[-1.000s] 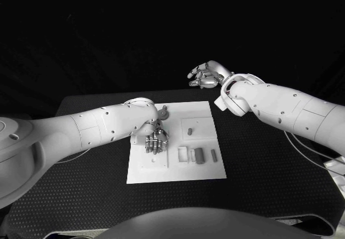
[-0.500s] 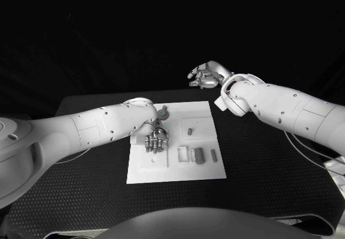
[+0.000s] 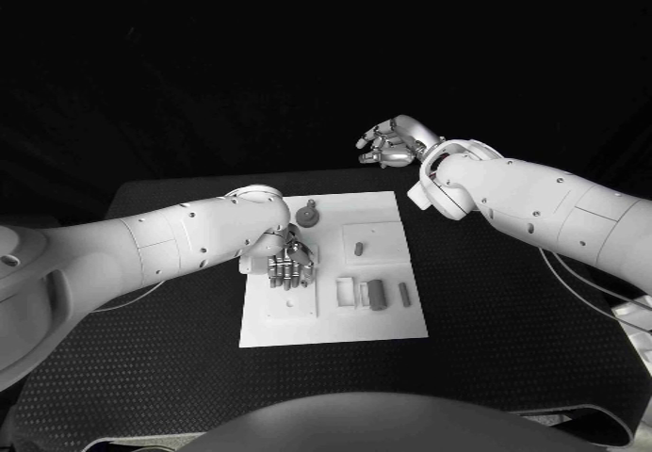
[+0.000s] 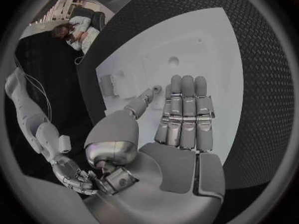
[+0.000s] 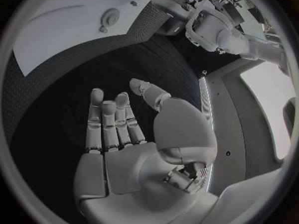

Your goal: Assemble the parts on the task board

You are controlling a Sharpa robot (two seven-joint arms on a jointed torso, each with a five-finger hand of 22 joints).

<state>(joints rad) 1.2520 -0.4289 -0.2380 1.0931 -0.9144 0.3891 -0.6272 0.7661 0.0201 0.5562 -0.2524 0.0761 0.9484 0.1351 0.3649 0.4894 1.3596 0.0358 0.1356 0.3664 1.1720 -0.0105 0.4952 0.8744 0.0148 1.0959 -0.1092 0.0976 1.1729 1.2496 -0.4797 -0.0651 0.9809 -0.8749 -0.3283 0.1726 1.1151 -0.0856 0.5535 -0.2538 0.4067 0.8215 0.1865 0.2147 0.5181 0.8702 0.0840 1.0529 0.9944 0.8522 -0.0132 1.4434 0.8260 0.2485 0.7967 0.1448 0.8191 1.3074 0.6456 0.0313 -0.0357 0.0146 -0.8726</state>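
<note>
Hovering low over the task board [image 3: 333,311], the left hand [image 3: 291,264] is seen empty, fingers straight together. Right hand [image 3: 390,143] is raised beyond the table, loosely curled, empty. Parts [image 3: 379,295] lie toward the board's right; reach should be redirected there, slowly.

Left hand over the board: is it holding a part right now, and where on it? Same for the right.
Nothing is held. The left hand hovers flat over the task board, fingers straight and empty. The right hand is open beyond the table.
</note>
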